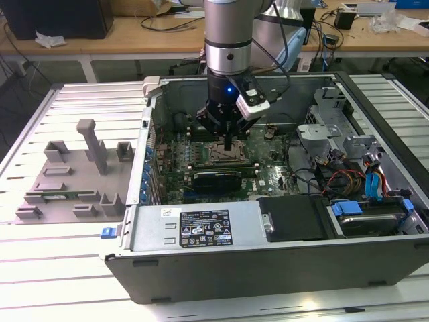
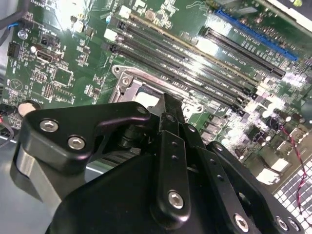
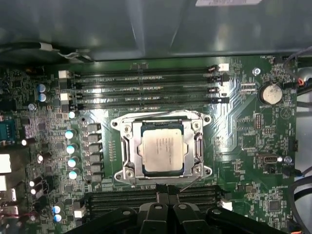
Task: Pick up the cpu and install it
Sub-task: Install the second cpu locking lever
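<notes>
Right now the gripper hangs straight down inside the open case, just above the board and directly over the socket. Its fingers look pressed together into one narrow black tip, with nothing caught between them. Beneath and slightly ahead of that tip, the cpu lies flat in the socket frame, silver top facing up, with the frame's metal bracket around it; whether it is fully seated I cannot tell. In the first wrist view the fingertips sit just beside the near edge of the frame, apart from the chip. On the far side of the socket from the gripper run four long memory slots. To the exterior view's left of the case stands a grey fixture on the table.
</notes>
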You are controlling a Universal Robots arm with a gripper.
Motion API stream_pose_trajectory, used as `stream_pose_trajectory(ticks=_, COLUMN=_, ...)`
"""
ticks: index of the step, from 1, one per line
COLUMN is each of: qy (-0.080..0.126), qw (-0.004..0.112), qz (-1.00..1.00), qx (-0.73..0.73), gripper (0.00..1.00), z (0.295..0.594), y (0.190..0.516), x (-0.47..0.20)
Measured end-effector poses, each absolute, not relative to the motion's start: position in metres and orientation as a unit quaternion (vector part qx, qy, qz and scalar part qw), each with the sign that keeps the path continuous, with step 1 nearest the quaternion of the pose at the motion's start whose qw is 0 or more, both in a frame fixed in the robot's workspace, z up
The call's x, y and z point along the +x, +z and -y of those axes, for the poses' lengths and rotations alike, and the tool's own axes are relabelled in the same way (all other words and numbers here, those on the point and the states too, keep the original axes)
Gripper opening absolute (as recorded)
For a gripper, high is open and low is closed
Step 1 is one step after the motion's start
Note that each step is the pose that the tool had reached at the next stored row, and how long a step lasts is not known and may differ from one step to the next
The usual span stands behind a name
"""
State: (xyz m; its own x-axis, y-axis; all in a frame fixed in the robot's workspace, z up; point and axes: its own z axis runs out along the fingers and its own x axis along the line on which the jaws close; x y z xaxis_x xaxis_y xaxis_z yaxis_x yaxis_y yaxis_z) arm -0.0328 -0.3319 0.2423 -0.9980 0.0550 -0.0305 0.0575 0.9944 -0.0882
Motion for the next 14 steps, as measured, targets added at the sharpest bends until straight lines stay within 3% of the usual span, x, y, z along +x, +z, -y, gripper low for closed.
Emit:
stream_pose_trajectory(ticks=5, qy=-0.041, qw=0.017, qz=-0.999, qx=0.028, gripper=0.11, z=0.338, y=0.242, x=-0.037)
stream_pose_trajectory(ticks=11, qy=-0.031, qw=0.034, qz=-0.999, qx=0.029, gripper=0.11, z=0.341, y=0.240, x=-0.046)
stream_pose_trajectory(ticks=14, qy=-0.031, qw=0.034, qz=-0.999, qx=0.029, gripper=0.11, z=0.341, y=0.238, x=-0.046)
